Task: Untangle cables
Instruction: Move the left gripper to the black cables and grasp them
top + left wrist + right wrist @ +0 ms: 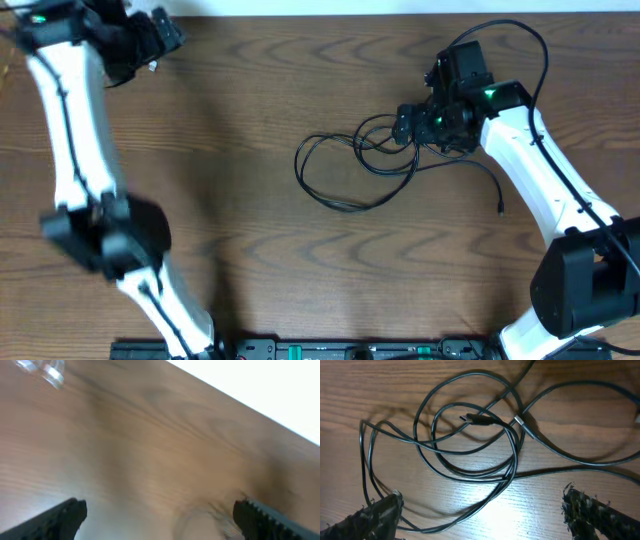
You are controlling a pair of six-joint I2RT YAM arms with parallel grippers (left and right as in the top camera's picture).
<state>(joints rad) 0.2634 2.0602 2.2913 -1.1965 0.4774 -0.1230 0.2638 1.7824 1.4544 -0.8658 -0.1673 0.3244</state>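
We see black cables [480, 420] tangled in loops right of centre on the wooden table [240, 120], our right gripper [481, 496] with jaws parted just over them, our left gripper [160, 506] spread wide, holding nothing, at the far left corner

Thin black cables [470, 455] with a silver-tipped plug [519, 421] on brown wood-grain table [250, 120].
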